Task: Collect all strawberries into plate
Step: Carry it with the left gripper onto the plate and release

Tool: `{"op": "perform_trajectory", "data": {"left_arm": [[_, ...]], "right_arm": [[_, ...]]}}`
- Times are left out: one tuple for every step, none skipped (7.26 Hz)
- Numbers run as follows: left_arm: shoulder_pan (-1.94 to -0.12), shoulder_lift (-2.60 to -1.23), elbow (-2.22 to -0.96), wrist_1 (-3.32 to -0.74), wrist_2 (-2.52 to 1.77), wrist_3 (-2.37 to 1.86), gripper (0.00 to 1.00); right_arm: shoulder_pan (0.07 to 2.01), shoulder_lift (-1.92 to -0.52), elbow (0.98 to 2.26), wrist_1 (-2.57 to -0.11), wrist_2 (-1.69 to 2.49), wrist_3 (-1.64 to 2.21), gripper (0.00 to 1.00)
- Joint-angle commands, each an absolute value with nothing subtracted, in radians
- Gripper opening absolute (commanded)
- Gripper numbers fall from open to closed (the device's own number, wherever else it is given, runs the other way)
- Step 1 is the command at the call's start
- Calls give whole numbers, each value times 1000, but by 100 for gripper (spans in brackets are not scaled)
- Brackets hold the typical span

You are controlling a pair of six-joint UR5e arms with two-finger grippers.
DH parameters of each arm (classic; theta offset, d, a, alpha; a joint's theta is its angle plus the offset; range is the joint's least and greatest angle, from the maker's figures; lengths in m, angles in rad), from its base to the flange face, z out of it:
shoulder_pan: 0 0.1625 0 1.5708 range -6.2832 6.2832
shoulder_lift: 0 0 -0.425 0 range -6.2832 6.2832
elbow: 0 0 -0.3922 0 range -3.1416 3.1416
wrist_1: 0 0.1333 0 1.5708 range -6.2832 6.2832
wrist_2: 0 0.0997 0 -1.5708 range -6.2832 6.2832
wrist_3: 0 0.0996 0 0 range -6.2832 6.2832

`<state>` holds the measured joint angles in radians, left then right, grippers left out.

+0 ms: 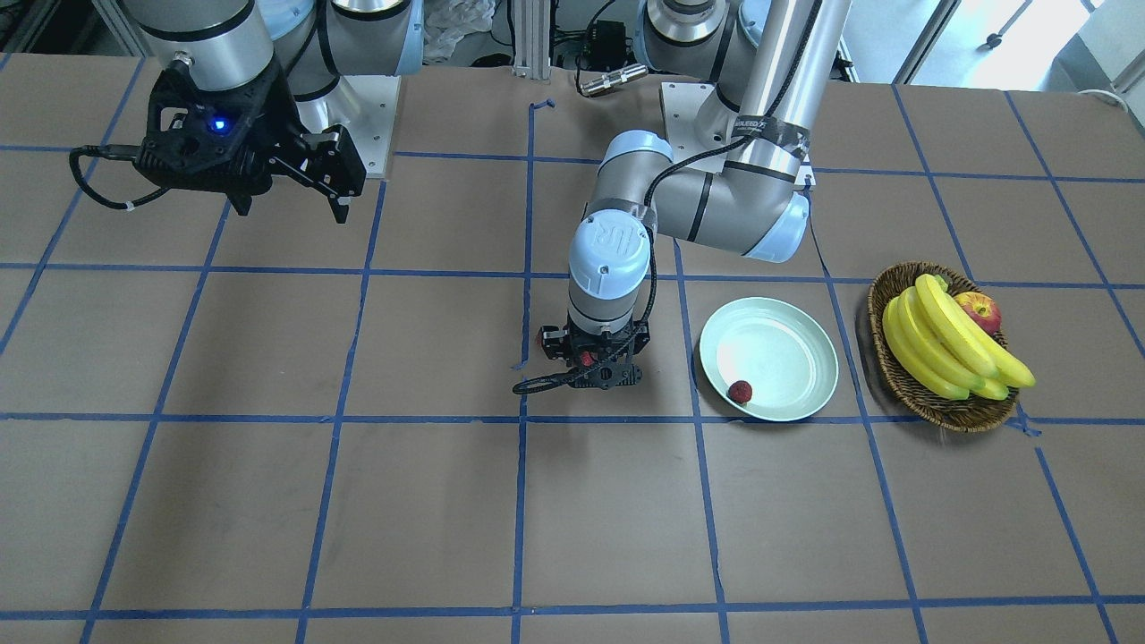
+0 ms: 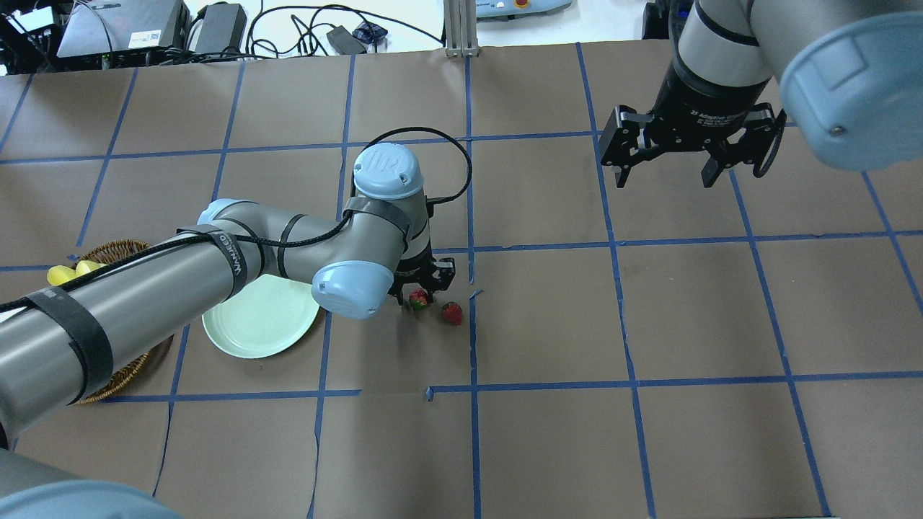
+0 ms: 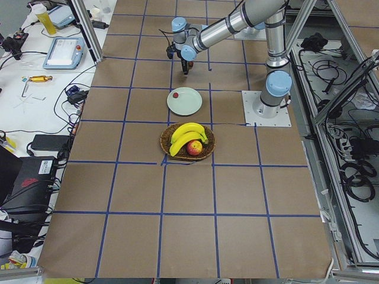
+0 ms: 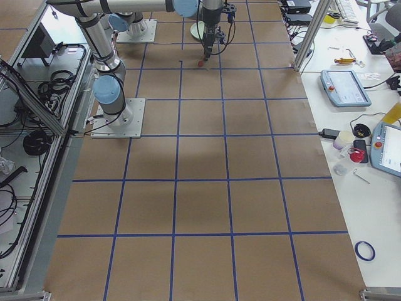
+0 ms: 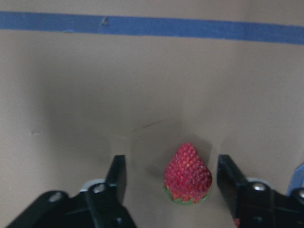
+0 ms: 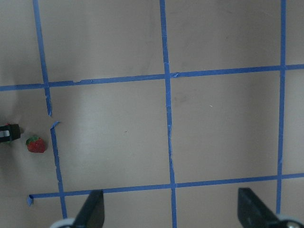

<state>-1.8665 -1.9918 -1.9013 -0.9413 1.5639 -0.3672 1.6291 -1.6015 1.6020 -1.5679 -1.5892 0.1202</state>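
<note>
Strawberry (image 5: pixel 187 173), red, pebbled and cone-shaped with a green cap, lies between the spread fingers of the left gripper (image 5: pixel 171 164), with a gap on either side. The left arm is bent at the elbow, its wrist vertical and low over the brown paper table (image 2: pixel 649 324); fingertip contact with the paper is unclear. A second strawberry (image 2: pixel 452 312) lies just beside. A third (image 1: pixel 740 391) rests inside the glossy mint plate (image 1: pixel 787 340). The right gripper (image 2: pixel 662 176) hangs high, jaws apart.
</note>
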Motion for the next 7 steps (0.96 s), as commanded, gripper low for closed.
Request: {"op": "perform_trajectory", "data": {"left_arm": [[-1865,-1973,-1898,-946,1569,-359,10],[-1843,-1947,-1891,-957,1577,-316,7],[-1771,-1921,-1891,-1019,1619,-234,6],[-1667,-1883,-1896,-1076,1665,-106,7],[-1563,-1852,-1899,-1130,1669,48,11],[-1495,-1827,-1904,-1175,1687,155,12],[-1459,-1812,-1905,-1204,1707,207,17]], "right_arm": [[1629,-1601,1601,-1568,-1589,120,100],[1629,-1601,1600,-1568,-1589,120,100],[1629,-1601,1601,-1568,-1589,120,100],[1629,-1601,1600,-1569,-1589,120,100],[1629,-1601,1601,-1569,-1589,120,100],[1629,-1600,1598,-1568,-1589,120,100],[1629,-1600,1598,-1568,-1589,120,100]]}}
